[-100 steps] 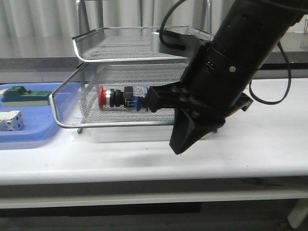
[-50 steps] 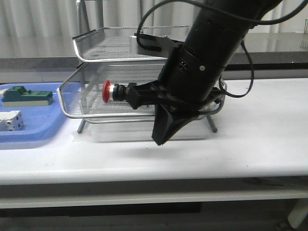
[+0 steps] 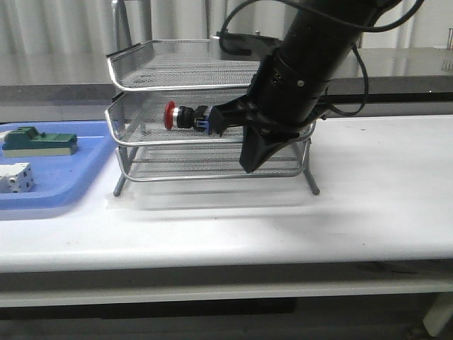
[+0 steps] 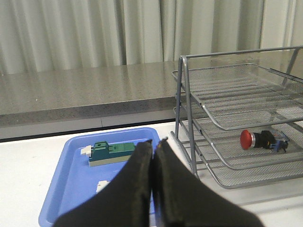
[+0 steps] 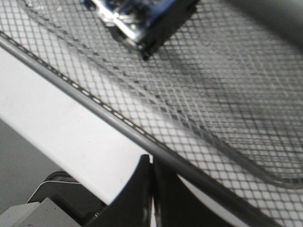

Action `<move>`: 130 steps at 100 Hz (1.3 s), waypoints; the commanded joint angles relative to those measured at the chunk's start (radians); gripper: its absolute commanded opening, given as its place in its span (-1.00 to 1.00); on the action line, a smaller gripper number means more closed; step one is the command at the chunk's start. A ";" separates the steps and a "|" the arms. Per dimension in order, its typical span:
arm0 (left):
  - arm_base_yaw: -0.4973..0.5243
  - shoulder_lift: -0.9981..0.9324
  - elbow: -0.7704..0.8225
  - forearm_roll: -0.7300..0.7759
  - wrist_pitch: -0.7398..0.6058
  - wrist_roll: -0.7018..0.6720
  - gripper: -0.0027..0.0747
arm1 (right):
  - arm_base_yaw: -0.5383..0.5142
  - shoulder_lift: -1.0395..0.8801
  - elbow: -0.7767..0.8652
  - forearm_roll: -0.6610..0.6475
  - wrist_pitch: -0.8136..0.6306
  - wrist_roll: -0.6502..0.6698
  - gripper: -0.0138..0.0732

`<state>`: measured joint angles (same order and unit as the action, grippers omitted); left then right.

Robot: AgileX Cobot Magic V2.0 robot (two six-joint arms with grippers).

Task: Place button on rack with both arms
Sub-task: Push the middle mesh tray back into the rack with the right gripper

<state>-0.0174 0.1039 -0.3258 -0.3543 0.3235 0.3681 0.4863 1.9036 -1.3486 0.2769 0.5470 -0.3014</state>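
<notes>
The button (image 3: pixel 185 117) lies on its side in the middle tray of the silver wire rack (image 3: pixel 177 142), red head to the left. It also shows in the left wrist view (image 4: pixel 260 140) and, blurred, in the right wrist view (image 5: pixel 137 19). My right gripper (image 3: pixel 249 168) is shut and empty, pointing down just in front of the rack, to the right of the button. In its own view its tips (image 5: pixel 152 158) sit against the middle tray's front rim wire (image 5: pixel 94 101). My left gripper (image 4: pixel 152 142) is shut and empty, above the blue tray, left of the rack (image 4: pixel 184 94).
A blue plastic tray (image 3: pixel 64 188) lies left of the rack with a green block (image 3: pixel 39 142) and a white boxy part (image 3: pixel 15 178) in it. The left wrist view shows the same tray (image 4: pixel 71 175) and green block (image 4: pixel 111 152). A grey counter and curtains stand behind.
The middle tray, pulled forward before, has slid back into the rack with the button in it. My right arm has moved back toward the rack with the tray's front edge.
</notes>
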 commanded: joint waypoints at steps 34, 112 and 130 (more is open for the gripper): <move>0.003 0.012 -0.025 -0.018 -0.082 -0.011 -0.98 | -0.057 -0.054 -0.034 -0.022 -0.099 -0.013 -0.82; 0.003 0.012 -0.025 -0.018 -0.082 -0.011 -0.98 | -0.089 -0.337 0.055 -0.022 0.054 -0.001 -0.82; 0.003 0.012 -0.025 -0.018 -0.082 -0.011 -0.98 | -0.145 -0.483 0.214 -0.022 -0.042 0.018 -0.82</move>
<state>-0.0174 0.1039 -0.3258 -0.3543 0.3218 0.3681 0.3695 1.5271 -1.1743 0.2530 0.6001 -0.2931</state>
